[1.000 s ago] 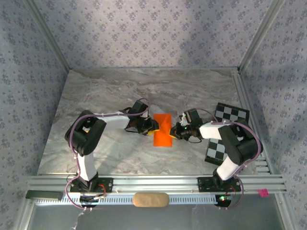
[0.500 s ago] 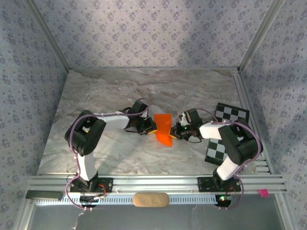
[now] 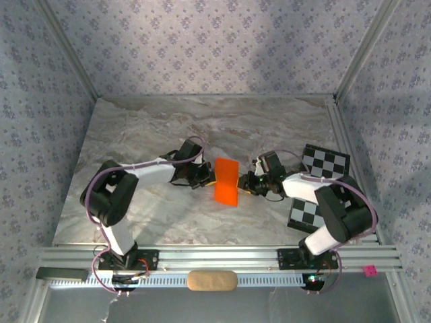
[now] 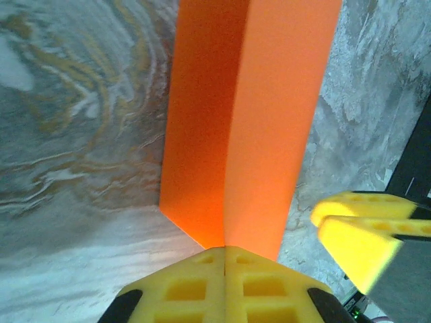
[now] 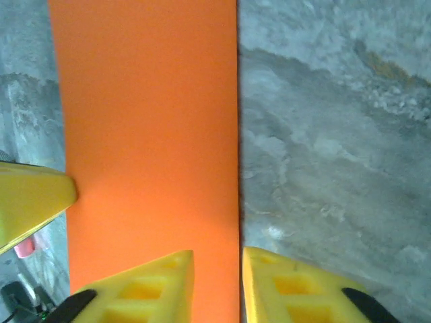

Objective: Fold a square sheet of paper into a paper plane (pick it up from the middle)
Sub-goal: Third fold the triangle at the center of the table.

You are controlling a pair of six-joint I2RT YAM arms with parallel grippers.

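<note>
The square sheet of paper, bright orange, is folded in half lengthwise at the table's middle. In the left wrist view the square sheet of paper spreads as two flaps in a V from its crease. My left gripper is shut on the near end of that crease, its fingertips pressed together. My right gripper is at the paper's right side. In the right wrist view its fingertips stand a little apart, open, with the paper's straight edge running between them.
A black-and-white checkerboard card lies partly under the right arm. The marble table is walled by a metal frame. On the front rail sit a tan pad and a small pink piece.
The paper went from lying flat to being lifted and tilted along its crease. The left arm's elbow swung left and its gripper drew back slightly; the right gripper stayed by the paper's right edge.
</note>
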